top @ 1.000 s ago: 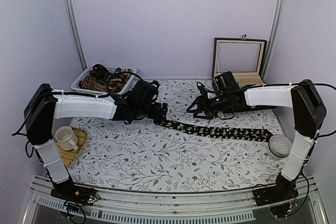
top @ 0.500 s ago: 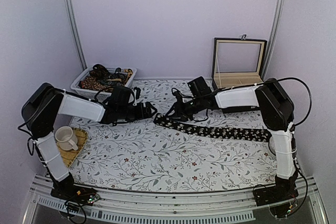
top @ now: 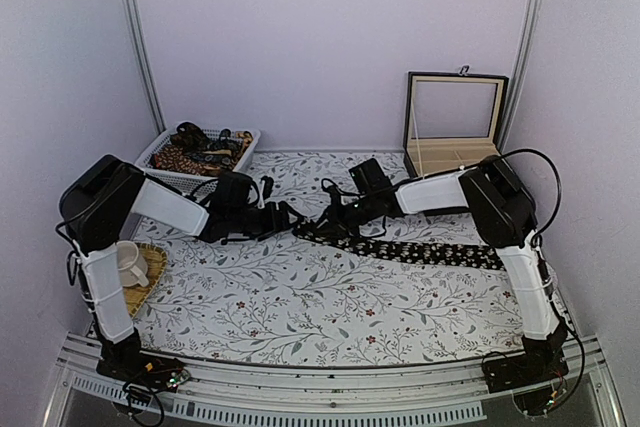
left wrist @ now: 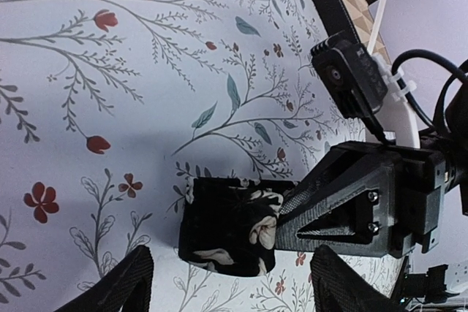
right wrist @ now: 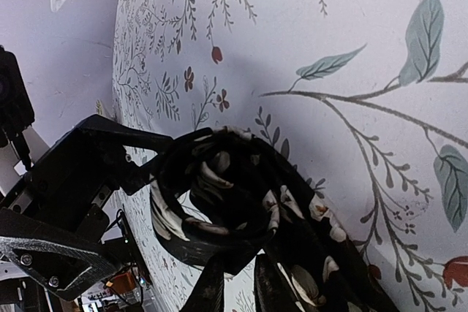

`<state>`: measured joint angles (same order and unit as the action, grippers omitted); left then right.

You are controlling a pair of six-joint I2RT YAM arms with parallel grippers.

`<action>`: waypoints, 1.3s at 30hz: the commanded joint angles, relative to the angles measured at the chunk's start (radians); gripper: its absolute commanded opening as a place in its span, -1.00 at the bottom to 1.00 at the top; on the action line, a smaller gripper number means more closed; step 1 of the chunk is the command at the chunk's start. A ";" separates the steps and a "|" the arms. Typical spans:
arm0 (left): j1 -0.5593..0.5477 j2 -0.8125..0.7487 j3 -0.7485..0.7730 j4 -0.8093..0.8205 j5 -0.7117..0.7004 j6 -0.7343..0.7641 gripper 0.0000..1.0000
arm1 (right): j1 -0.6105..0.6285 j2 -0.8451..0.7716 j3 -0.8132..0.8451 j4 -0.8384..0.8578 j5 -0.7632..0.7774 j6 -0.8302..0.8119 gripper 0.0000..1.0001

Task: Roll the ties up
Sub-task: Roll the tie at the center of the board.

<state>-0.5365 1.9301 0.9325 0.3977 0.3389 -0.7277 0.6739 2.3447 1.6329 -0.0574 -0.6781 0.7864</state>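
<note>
A black tie with pale flower specks point(top: 430, 251) lies across the floral table, running right from the middle. Its left end is curled into a small roll point(top: 314, 232), which also shows in the left wrist view point(left wrist: 227, 228) and the right wrist view point(right wrist: 219, 195). My right gripper point(top: 330, 226) point(right wrist: 241, 290) is shut on the roll's near edge, its fingers almost touching. My left gripper point(top: 289, 219) point(left wrist: 230, 290) is open just left of the roll, fingers wide apart, not touching it. The right gripper's finger point(left wrist: 351, 202) shows against the roll.
A white basket point(top: 160, 147) holding other ties stands at the back left. An open wooden box point(top: 455, 147) stands at the back right. A cup point(top: 125, 262) sits on a woven mat at the left edge.
My right gripper has moved left along the tie to its left end and closed on it. My left gripper has come down beside that end and closed slightly.
</note>
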 commanded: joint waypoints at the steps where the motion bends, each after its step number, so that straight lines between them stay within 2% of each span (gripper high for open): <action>1: 0.022 0.027 0.027 0.047 0.043 -0.006 0.44 | 0.002 0.108 0.045 0.031 -0.022 0.021 -0.73; 8: 0.040 0.130 0.037 0.127 0.127 -0.045 0.30 | 0.001 0.143 0.076 0.030 -0.025 0.030 -0.79; 18: 0.056 0.202 -0.005 0.338 0.246 -0.146 0.22 | 0.002 0.210 0.154 -0.040 -0.013 0.008 -0.88; 25: 0.056 0.236 -0.026 0.445 0.290 -0.211 0.04 | 0.007 0.221 0.190 -0.084 0.004 -0.001 -0.88; 28: 0.054 0.226 -0.024 0.420 0.272 -0.194 -0.09 | 0.007 0.223 0.194 -0.092 0.006 -0.001 -0.88; 32: 0.043 0.184 0.001 0.278 0.191 -0.110 -0.20 | 0.007 0.223 0.194 -0.093 0.007 0.003 -0.88; 39: 0.018 0.139 0.045 0.109 0.062 -0.014 -0.66 | 0.007 0.221 0.194 -0.096 0.012 0.006 -0.87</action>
<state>-0.5018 2.1143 0.9382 0.6384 0.4957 -0.8253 0.6743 2.4641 1.8076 -0.1349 -0.6830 0.7967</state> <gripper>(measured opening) 0.222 0.062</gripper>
